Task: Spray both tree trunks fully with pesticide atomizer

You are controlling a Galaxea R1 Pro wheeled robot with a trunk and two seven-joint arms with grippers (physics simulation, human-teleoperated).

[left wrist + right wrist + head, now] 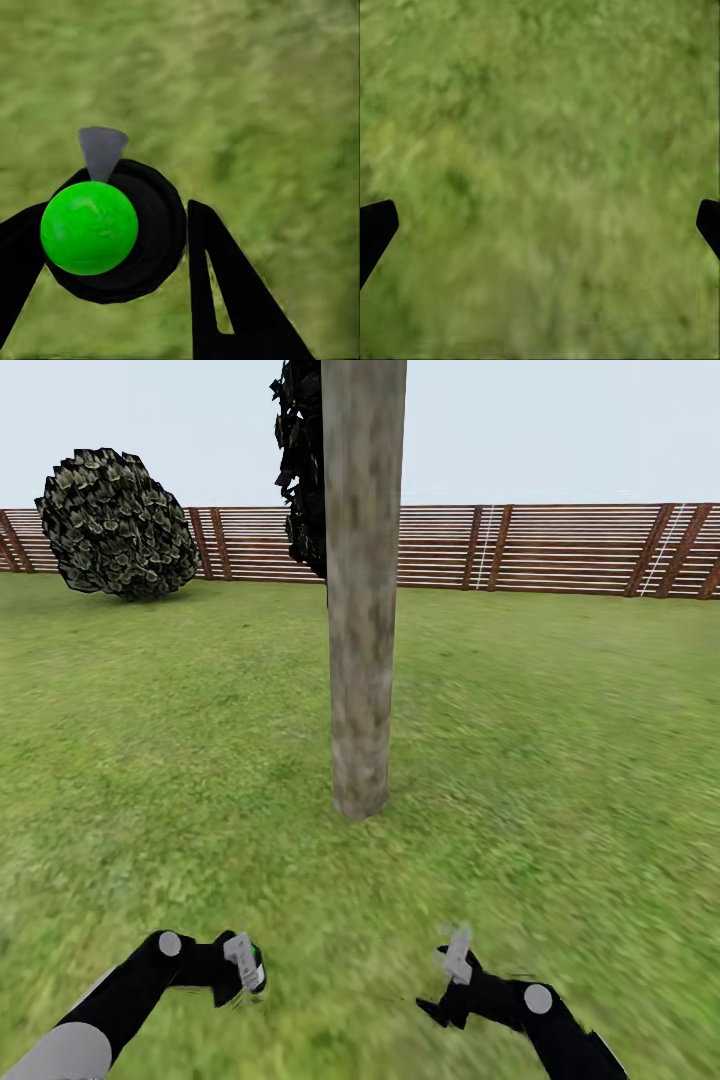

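Note:
One tree trunk (362, 610), thick and mottled grey-brown, rises from the grass floor (180, 760) straight ahead of me, its base a short way beyond both hands. My left gripper (248, 966) hangs low at the left, shut on the pesticide atomizer (257, 958). In the left wrist view the atomizer (90, 226) shows a bright green rounded top, a black body and a grey nozzle, held in the left gripper (116, 208) between its black fingers (232, 300). My right gripper (452, 972) is open over bare grass, and the right gripper (545, 214) has nothing between its tips.
A round leafy shrub (115, 525) stands at the far left by the brown slatted fence (560, 550). Dark foliage (300, 470) hangs just behind the trunk's left side. Lawn spreads on both sides of the trunk.

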